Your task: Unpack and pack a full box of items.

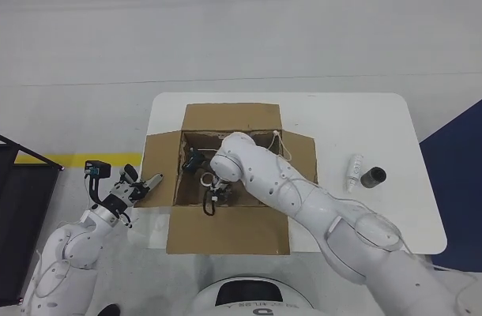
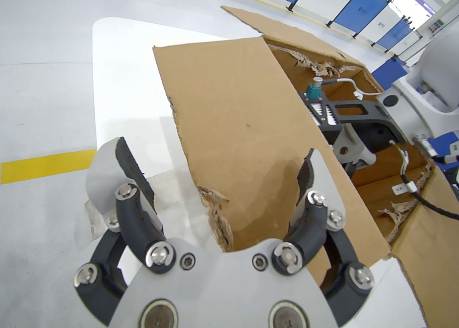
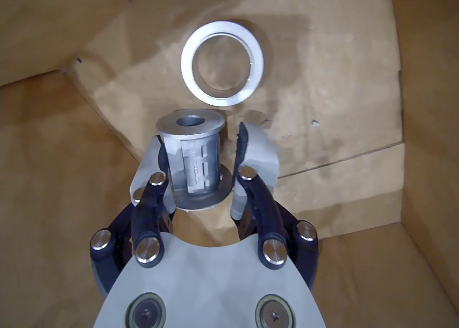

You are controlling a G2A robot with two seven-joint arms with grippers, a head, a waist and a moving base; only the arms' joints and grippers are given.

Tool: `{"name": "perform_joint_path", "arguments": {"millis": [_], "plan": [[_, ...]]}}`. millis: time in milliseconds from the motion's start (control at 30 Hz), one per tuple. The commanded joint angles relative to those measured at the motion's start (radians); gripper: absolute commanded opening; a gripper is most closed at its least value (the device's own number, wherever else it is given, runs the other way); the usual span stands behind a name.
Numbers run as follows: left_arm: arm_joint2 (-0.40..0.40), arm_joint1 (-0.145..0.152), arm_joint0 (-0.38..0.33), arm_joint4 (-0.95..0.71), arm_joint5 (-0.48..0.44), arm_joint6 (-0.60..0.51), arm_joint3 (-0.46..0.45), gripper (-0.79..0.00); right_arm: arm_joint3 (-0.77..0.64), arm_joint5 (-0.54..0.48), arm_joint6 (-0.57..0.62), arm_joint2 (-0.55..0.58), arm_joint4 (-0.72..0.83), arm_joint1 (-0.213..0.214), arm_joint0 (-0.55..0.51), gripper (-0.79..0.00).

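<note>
An open cardboard box [image 1: 229,231] stands on the white table [image 1: 359,118]. My right gripper [image 3: 200,150] is down inside it, open, its fingers [image 3: 244,143] straddling an upright metal flanged sleeve [image 3: 193,161]; one pad touches the sleeve, the other stands a small gap away. A flat metal ring [image 3: 187,64] lies on the box floor [image 3: 340,121] just beyond the sleeve. My left gripper [image 2: 215,161] is open beside the box's left flap [image 2: 233,110], at the flap's torn edge, holding nothing. From above it sits left of the box [image 1: 144,184].
A white bottle [image 1: 353,171] and a black cylinder [image 1: 374,177] lie on the table right of the box. The box flaps are spread out on all sides. The right arm [image 1: 265,170] crosses over the box opening. A black frame [image 1: 8,158] stands on the floor at far left.
</note>
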Motion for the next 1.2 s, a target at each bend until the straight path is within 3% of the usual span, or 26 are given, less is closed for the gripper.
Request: {"name": "perform_joint_path", "arguments": {"millis": [0,200,400,533,667,767,1033,1167], "plan": [[0.000,0.000,0.000,0.000,0.000,0.000,0.000,0.000,0.000,0.004,-0.018,0.023,0.010,0.003,0.012,-0.785],[0.000,0.000,0.000,0.000,0.000,0.000,0.000,0.000,-0.102,0.026,-0.036,0.103,-0.022,0.046,-0.011,-0.785],[0.000,0.000,0.000,0.000,0.000,0.000,0.000,0.000,-0.342,0.057,-0.044,0.237,-0.101,0.121,-0.120,-0.785],[0.000,0.000,0.000,0.000,0.000,0.000,0.000,0.000,-0.620,0.040,-0.106,0.389,-0.178,0.187,-0.283,-0.785],[0.000,0.000,0.000,0.000,0.000,0.000,0.000,0.000,-0.929,-0.074,-0.214,0.600,-0.217,0.254,-0.537,-0.785],[0.000,0.000,0.000,0.000,0.000,0.000,0.000,0.000,-1.061,-0.151,-0.315,0.740,-0.217,0.285,-0.692,-0.785],[0.000,0.000,0.000,0.000,0.000,0.000,0.000,0.000,-1.217,-0.162,-0.472,0.993,-0.220,0.322,-0.963,-0.785],[0.000,0.000,0.000,0.000,0.000,0.000,0.000,0.000,-1.225,-0.154,-0.468,1.005,-0.224,0.324,-0.978,-0.785]]}}
